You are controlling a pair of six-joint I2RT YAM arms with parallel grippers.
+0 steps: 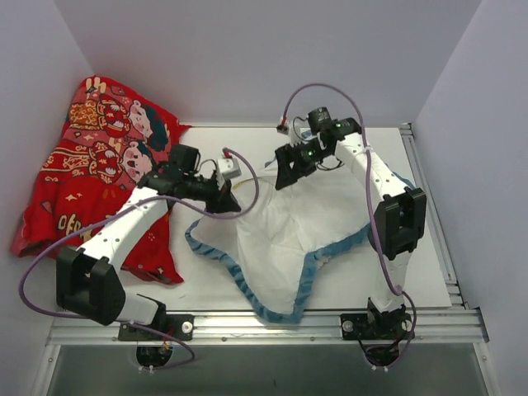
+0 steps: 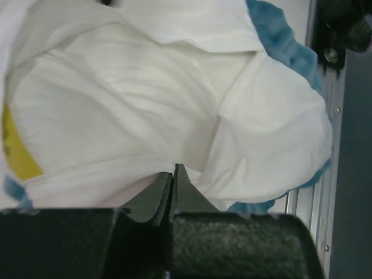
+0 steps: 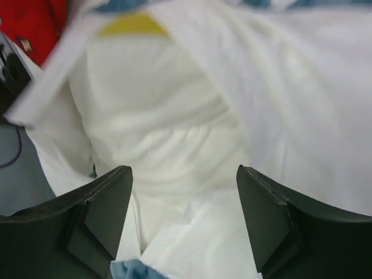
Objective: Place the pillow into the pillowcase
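Keeping the pillowcase (image 1: 280, 239) mouth taut with the closed left gripper (image 2: 174, 170) pinching its left rim seems wise while the wide-open, empty right gripper (image 3: 183, 174) over its far edge moves above the empty pillowcase, avoiding the red pillow (image 1: 91, 165) beside the pillowcase's left; bare table (image 1: 429, 247) lies right.

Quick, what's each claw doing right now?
Left gripper: shut, tips against the pillowcase; whether it pinches it cannot be told.
Right gripper: open over the pillowcase, holding nothing.
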